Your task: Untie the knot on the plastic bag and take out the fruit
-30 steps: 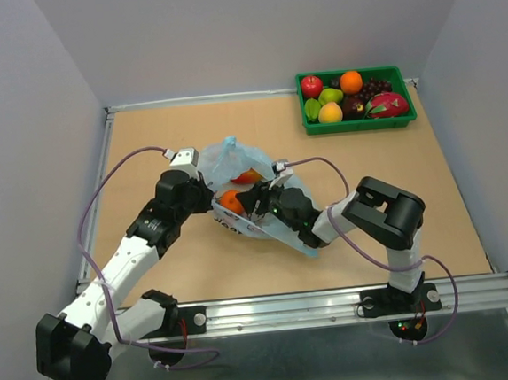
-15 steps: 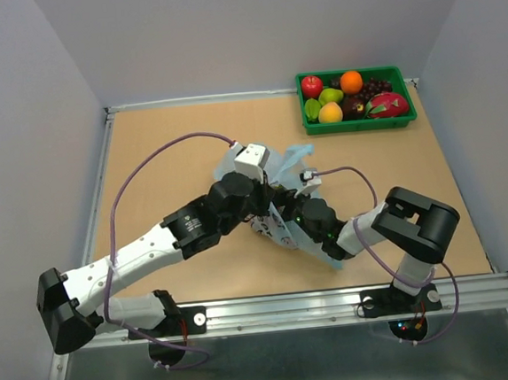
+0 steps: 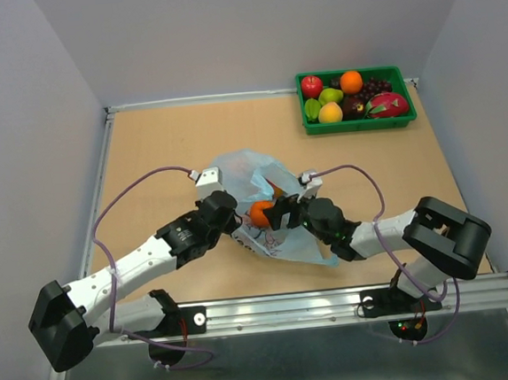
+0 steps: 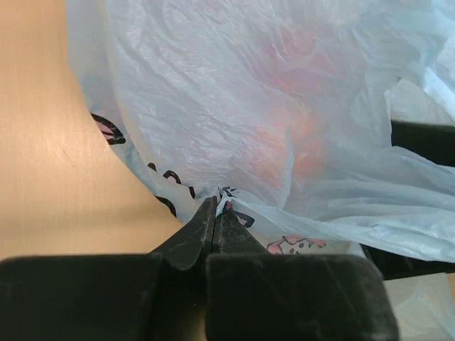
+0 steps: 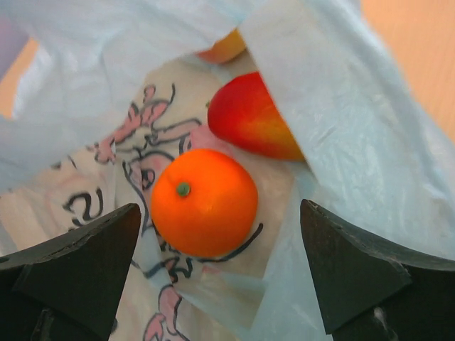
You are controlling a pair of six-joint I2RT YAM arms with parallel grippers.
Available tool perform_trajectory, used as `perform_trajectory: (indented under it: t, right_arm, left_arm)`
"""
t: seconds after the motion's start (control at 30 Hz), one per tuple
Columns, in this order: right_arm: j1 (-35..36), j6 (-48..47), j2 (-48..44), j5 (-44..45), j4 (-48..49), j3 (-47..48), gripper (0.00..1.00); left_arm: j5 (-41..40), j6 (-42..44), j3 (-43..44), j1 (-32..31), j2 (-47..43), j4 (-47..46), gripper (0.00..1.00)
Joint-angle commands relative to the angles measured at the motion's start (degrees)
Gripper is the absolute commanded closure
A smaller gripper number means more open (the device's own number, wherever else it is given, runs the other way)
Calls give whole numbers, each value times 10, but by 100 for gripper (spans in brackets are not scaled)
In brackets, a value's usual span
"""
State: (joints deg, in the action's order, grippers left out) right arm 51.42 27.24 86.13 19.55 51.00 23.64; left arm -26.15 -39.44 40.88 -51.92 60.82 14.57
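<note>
Left hand (image 4: 215,207) pinches the plastic bag (image 4: 270,92) edge tightly; right hand (image 5: 220,213) gapes wide around an orange (image 5: 205,201) inside.

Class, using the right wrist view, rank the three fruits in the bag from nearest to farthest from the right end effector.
1. Orange, centred before the right end effector.
2. Red-yellow fruit, behind it, slightly right.
3. Yellow-orange fruit, farthest back, mostly under the plastic bag's fold.

Round fruit (image 5: 204,202) in the plastic bag (image 3: 250,165), between left hand (image 4: 215,213) and right hand (image 5: 218,213)
</note>
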Motion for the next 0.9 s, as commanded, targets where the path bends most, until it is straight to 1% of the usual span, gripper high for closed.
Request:
perform_trajectory:
  t: [0.0,0.07,0.17,0.3,0.57,0.63,0.67,0.7,0.77,0.8,0.87]
  right_arm:
    - [2,-54,14,-77,-57,52,2]
    - [5,-74,35,-121,-73,80,2]
    - [12,-92,60,-136,-94,108,0]
    - [13,-102,83,-121,-100,126,0]
    - [18,-127,170,-92,-115,189,0]
    - [22,-132,178,-80,-115,195,9]
    - [24,-133,178,-73,-115,197,19]
    - [24,-133,175,-72,-115,196,26]
    - [25,-131,159,-73,-115,188,44]
    - [26,-130,150,-76,-115,184,60]
    - [26,-127,121,-79,-124,168,72]
  left_arm:
    - [-15,-29,-7,17,-25,-21,100]
    - [-14,-28,-3,20,-21,-20,100]
    - [-11,-27,-5,23,-17,-23,100]
    - [5,-25,-18,27,-15,-36,100]
    - [20,-10,-26,44,-12,-45,100]
    - [32,6,-23,55,-8,-51,100]
    - [39,18,-20,59,-4,-51,100]
    - [43,26,-13,64,-2,-50,100]
    - [52,42,-6,81,3,-47,100]
    - [54,59,0,87,5,-48,100]
    - [72,73,9,107,9,-48,100]
